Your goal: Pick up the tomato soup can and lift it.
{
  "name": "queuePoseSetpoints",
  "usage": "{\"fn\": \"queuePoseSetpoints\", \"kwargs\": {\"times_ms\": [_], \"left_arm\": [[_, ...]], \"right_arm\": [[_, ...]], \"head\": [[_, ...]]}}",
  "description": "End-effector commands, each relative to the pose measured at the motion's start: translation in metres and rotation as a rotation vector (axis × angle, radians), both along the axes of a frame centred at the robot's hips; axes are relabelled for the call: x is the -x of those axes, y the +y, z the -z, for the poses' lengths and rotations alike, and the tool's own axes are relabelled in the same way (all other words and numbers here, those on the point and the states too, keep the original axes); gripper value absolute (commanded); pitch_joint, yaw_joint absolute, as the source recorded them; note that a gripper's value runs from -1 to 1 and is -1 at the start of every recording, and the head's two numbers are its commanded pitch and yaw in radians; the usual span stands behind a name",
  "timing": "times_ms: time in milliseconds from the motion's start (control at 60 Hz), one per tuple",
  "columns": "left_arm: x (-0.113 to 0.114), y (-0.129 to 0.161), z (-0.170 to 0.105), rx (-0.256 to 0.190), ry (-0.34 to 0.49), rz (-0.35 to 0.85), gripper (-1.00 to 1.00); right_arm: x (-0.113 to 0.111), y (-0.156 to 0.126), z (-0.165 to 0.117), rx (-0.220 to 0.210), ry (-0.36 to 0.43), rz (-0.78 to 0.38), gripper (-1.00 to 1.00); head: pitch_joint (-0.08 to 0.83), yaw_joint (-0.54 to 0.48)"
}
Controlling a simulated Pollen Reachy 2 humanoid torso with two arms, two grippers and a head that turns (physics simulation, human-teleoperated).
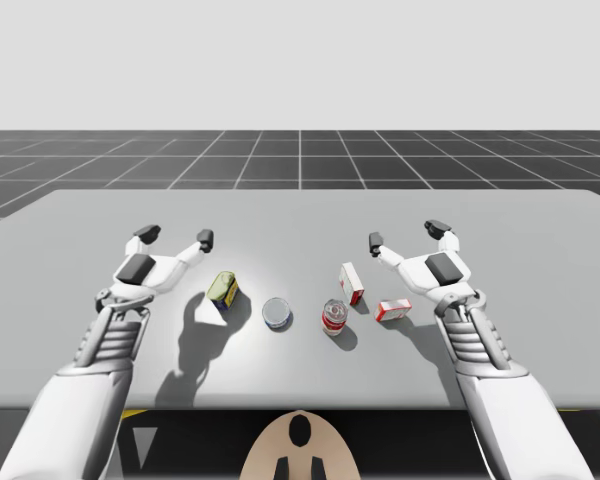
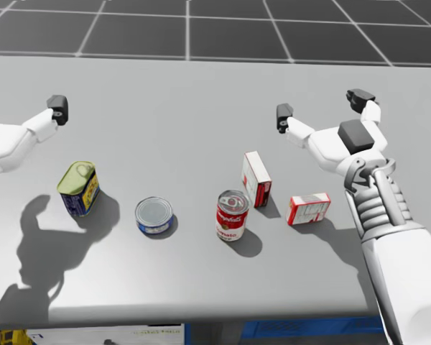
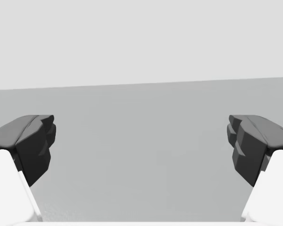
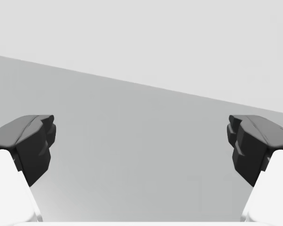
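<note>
Nearest the front edge of the table, the tomato soup can was seen standing upright, its red and white side turned forward and its silver lid uppermost, touched by nothing. At its 9 o'clock, a little apart, a flat blue can was set down with its silver lid up. At the soup can's 3 o'clock a lying red-and-white box was found, and at 1 o'clock, just beside the can but not touching it, an upright red-and-white box was placed. Farther off at 10 o'clock, beyond the flat can, a yellow and blue can of squared shape was standing upright on the surface. Farther back, the right gripper was held above the table at the soup can's 1 o'clock, well apart from it; its fingers were spread wide and nothing was gripped between them, bare table being seen ahead. At the soup can's 10 o'clock, equally far back, the left gripper was held with its fingers spread just as wide, nothing being grasped and bare table lying ahead.
</note>
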State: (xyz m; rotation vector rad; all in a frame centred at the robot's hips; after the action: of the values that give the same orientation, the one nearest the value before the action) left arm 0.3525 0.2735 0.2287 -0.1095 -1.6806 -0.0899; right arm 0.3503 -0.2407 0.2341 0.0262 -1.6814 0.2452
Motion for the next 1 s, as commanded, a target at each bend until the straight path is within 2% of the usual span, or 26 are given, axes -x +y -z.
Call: {"fn": "queuePoseSetpoints", "kwargs": {"times_ms": [17, 233, 283, 350, 417, 500, 550, 583, 633, 700, 817, 1000], "left_arm": [[0.005, -0.001, -0.004, 0.01, -0.025, 0.009, -1.0], [0.008, -0.003, -0.006, 0.017, -0.034, 0.008, -1.0], [0.008, -0.003, -0.006, 0.018, -0.036, 0.006, -1.0], [0.008, -0.003, -0.006, 0.02, -0.038, 0.003, -1.0], [0.008, -0.003, -0.006, 0.02, -0.038, 0.002, -1.0], [0.008, -0.004, -0.006, 0.018, -0.037, 0.003, -1.0], [0.008, -0.004, -0.006, 0.016, -0.039, 0.003, -1.0], [0.007, -0.003, -0.006, 0.016, -0.04, 0.002, -1.0], [0.006, -0.002, -0.006, 0.016, -0.042, 0.001, -1.0], [0.006, -0.002, -0.006, 0.014, -0.041, 0.0, -1.0], [0.005, -0.003, -0.005, 0.011, -0.039, -0.001, -1.0], [0.005, -0.003, -0.004, 0.007, -0.036, -0.002, -1.0]], "right_arm": [[0.0, 0.001, 0.0, -0.003, 0.0, -0.002, -1.0], [0.003, 0.003, -0.003, -0.012, -0.01, -0.025, -1.0], [0.01, 0.005, -0.009, -0.037, -0.005, -0.057, -1.0], [0.029, 0.01, -0.019, -0.075, 0.0, -0.105, -1.0], [0.053, 0.018, -0.027, -0.055, -0.012, -0.171, -1.0], [0.079, 0.03, -0.028, -0.064, 0.005, -0.185, -1.0], [0.096, 0.036, -0.024, -0.078, 0.033, -0.219, -1.0], [0.103, 0.04, -0.021, -0.108, 0.044, -0.211, -1.0], [0.118, 0.045, -0.013, -0.094, 0.044, -0.242, -1.0], [0.135, 0.05, 0.0, -0.095, 0.067, -0.282, -1.0], [0.15, 0.056, 0.023, -0.095, 0.092, -0.321, -1.0], [0.158, 0.067, 0.05, -0.101, 0.142, -0.351, -1.0]], "head": [[0.663, -0.13], [0.722, -0.16], [0.719, -0.15], [0.715, -0.15], [0.714, -0.14], [0.716, -0.15], [0.715, -0.15], [0.713, -0.15], [0.71, -0.15], [0.71, -0.15], [0.712, -0.14], [0.716, -0.14]]}}
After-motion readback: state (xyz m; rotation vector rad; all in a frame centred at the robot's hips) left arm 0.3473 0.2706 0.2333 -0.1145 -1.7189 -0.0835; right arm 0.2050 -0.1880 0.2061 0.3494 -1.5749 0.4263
